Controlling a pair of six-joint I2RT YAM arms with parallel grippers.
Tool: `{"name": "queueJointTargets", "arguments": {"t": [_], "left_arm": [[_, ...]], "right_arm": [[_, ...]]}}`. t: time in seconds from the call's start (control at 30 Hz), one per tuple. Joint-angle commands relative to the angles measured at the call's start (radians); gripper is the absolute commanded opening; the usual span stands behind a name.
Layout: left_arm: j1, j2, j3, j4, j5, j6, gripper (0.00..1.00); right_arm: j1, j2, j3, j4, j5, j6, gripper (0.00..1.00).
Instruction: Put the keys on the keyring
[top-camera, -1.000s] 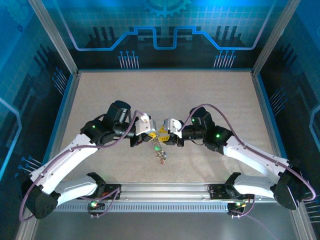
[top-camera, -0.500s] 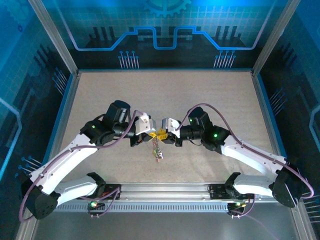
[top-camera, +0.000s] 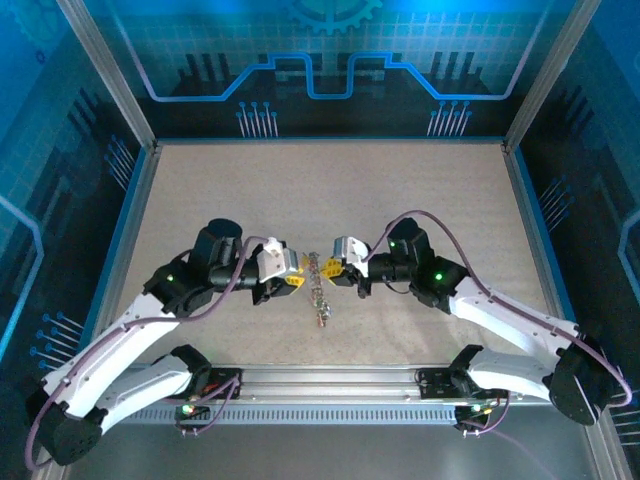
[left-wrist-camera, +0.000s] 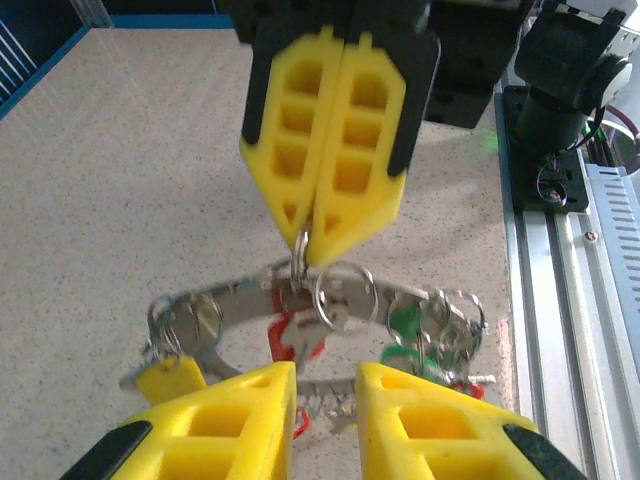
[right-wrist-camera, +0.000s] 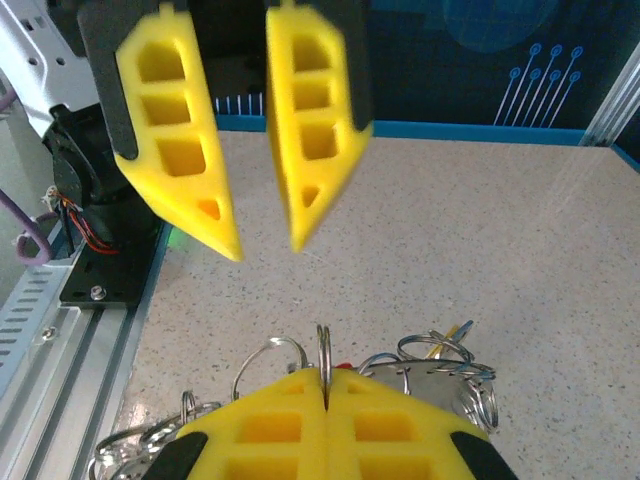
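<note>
My right gripper (top-camera: 328, 268) is shut on a small silver split ring (right-wrist-camera: 323, 345), and the keyring (top-camera: 318, 287) dangles from it well above the table. The keyring's grey band (left-wrist-camera: 235, 303) carries several silver rings and keys with a red tag (left-wrist-camera: 300, 335), a green tag (left-wrist-camera: 405, 322) and a yellow tag (left-wrist-camera: 170, 378). My left gripper (top-camera: 295, 280) faces it from the left, open and holding nothing. In the left wrist view its gap (left-wrist-camera: 326, 390) sits just in front of the band, below the right gripper (left-wrist-camera: 308, 250). The right wrist view has the left gripper (right-wrist-camera: 265, 245) apart from the ring.
An aluminium rail (top-camera: 330, 378) runs along the table's near edge, in front of the hanging bunch. The right arm's base (left-wrist-camera: 570, 90) and the left arm's base (right-wrist-camera: 100, 200) stand on it. Blue walls (top-camera: 320, 70) enclose the speckled tabletop (top-camera: 320, 190).
The left gripper has drawn back to the left, away from the right gripper it was touching. The key bunch now hangs from the right gripper alone.
</note>
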Motion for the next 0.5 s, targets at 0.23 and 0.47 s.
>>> {"name": "queueJointTargets", "arguments": {"t": [0.23,0.47], "left_arm": [[0.007,0.004,-0.141,0.283,0.071,-0.165,0.27],[0.004,0.021,-0.193,0.42,0.124,-0.224,0.33]], "right_arm": [[-0.032,-0.048,-0.024,0.169,-0.138,0.042,0.0],[-0.036,-0.023,-0.003,0.168,-0.163,0.046,0.0]]}}
